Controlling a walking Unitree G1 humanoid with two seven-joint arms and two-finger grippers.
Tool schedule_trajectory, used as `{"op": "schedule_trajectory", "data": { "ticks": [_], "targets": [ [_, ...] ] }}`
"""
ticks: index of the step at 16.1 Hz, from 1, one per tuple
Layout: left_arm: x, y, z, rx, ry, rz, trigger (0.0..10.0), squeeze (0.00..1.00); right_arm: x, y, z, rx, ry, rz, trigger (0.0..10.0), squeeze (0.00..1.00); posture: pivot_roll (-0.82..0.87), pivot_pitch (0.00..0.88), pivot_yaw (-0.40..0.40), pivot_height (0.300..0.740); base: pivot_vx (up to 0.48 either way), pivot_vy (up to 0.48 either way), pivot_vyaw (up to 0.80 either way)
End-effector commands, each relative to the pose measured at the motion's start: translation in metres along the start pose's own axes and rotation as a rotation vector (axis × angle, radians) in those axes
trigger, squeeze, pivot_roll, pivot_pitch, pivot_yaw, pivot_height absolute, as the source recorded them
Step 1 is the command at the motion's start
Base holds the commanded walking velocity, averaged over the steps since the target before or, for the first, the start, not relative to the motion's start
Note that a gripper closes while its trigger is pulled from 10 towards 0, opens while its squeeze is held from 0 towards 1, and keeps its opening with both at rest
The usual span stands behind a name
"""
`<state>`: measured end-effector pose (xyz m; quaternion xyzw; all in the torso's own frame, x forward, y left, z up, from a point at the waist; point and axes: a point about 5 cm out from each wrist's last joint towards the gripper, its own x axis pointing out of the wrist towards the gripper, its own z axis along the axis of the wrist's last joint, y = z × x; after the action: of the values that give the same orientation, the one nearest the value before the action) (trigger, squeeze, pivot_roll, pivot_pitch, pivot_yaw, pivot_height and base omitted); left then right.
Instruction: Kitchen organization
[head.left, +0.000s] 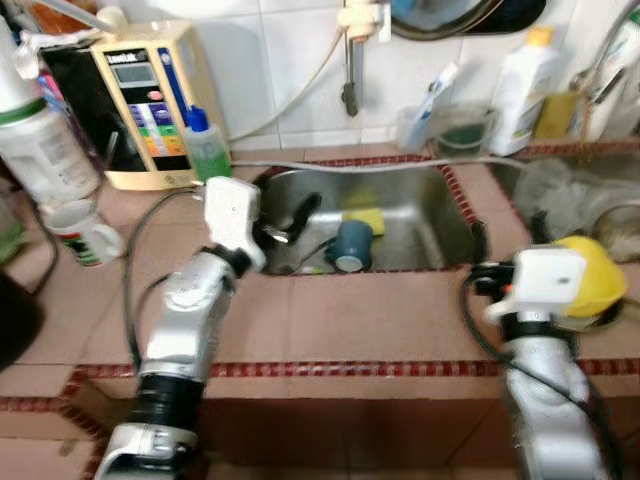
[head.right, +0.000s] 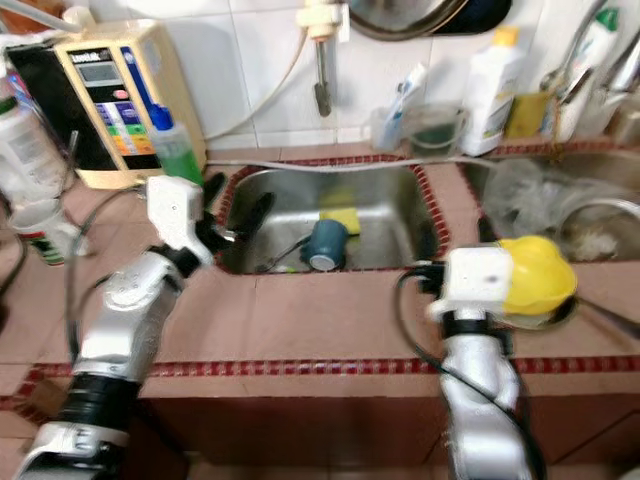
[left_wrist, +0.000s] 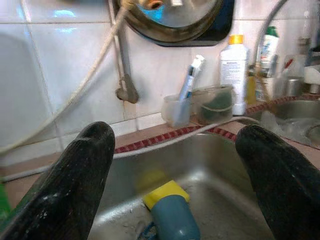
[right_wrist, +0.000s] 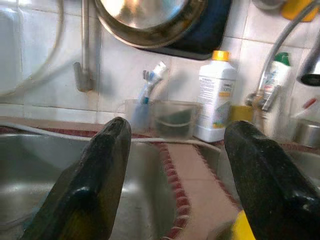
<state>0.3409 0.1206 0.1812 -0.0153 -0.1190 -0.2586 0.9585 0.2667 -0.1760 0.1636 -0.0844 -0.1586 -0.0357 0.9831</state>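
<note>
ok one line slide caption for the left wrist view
Open left tool aimed at the wall, above blue cup lying in the sink.

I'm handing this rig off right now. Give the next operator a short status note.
Left pincer: open, holding nothing, at the left rim of the sink, aimed at the wall, above the blue cup.
Right pincer: open, holding nothing, over the counter between the two basins, beside the yellow bowl.
In the sink: blue cup on its side, yellow sponge behind it.
On the counter at left: white mug.
Done: nothing picked up yet.
Left: clear the sink, probably the cup first.
</note>
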Motion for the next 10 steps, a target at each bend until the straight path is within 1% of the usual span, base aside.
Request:
{"op": "schedule_trajectory", "data": {
  "ticks": [1, 2, 3, 6, 10],
  "targets": [
    [0.002, -0.001, 0.005, 0.005, -0.010, -0.002, 10.0, 0.00, 0.002, -0.002, 0.006, -0.003, -0.026, 0.000, 10.0, 0.00, -0.19, 0.000, 0.108, 0.740, 0.000, -0.424, 0.00],
    [0.002, 0.000, 0.005, 0.004, -0.008, 0.002, 10.0, 0.00, 0.003, -0.003, 0.008, 0.004, -0.040, -0.014, 10.0, 0.00, -0.19, 0.000, 0.109, 0.740, 0.000, -0.428, 0.00],
    [0.003, 0.001, 0.005, 0.005, -0.009, 0.005, 10.0, 0.00, 0.005, -0.006, 0.014, 0.023, -0.077, -0.032, 10.0, 0.00, -0.19, 0.000, 0.111, 0.740, 0.000, -0.424, 0.00],
    [0.004, 0.001, 0.008, 0.006, -0.015, 0.004, 10.0, 0.00, 0.008, -0.007, 0.024, 0.052, -0.133, -0.028, 10.0, 0.00, -0.18, 0.000, 0.111, 0.740, 0.000, -0.425, 0.00],
    [0.005, 0.001, 0.010, 0.008, -0.022, 0.006, 10.0, 0.00, 0.010, -0.007, 0.029, 0.065, -0.165, -0.025, 10.0, 0.00, -0.18, 0.000, 0.113, 0.740, 0.000, -0.422, 0.00]
  ]
}}
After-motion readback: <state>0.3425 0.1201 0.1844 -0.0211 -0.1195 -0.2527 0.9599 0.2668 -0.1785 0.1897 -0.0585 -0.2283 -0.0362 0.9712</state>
